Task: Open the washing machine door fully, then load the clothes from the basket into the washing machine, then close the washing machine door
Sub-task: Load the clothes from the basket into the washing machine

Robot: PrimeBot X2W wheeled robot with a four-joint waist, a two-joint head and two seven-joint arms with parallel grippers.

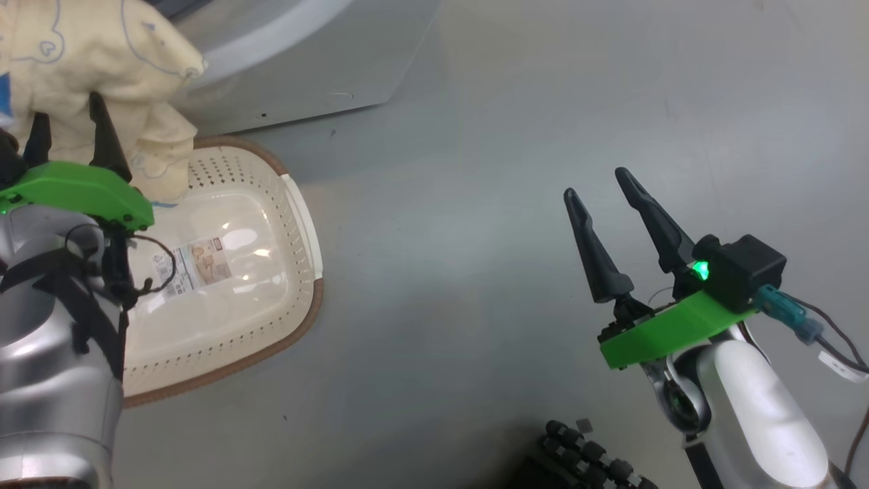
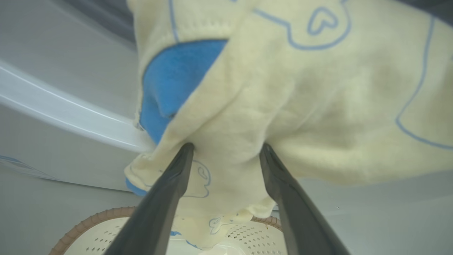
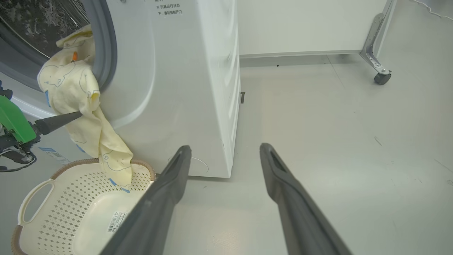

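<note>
The pale yellow clothes [image 1: 88, 54] hang out of the washing machine [image 3: 184, 88] over its grey rubber ring [image 3: 106, 42], with the lower end trailing into the basket [image 3: 35, 191]. My left gripper [image 1: 66, 109] is open, its fingertips pressed into the clothes [image 2: 318, 99] just above the basket [image 1: 271, 346]. The basket holds nothing besides that trailing end and a label sticker. My right gripper [image 1: 595, 182] is open and holds nothing, hovering over bare floor to the right of the basket. The washing machine door is out of view.
Grey floor stretches to the right of the machine. A metal leg on a caster [image 3: 380, 71] stands at the far right by a white wall panel [image 3: 308, 24]. A black ribbed part of my base [image 1: 590, 455] is at the bottom.
</note>
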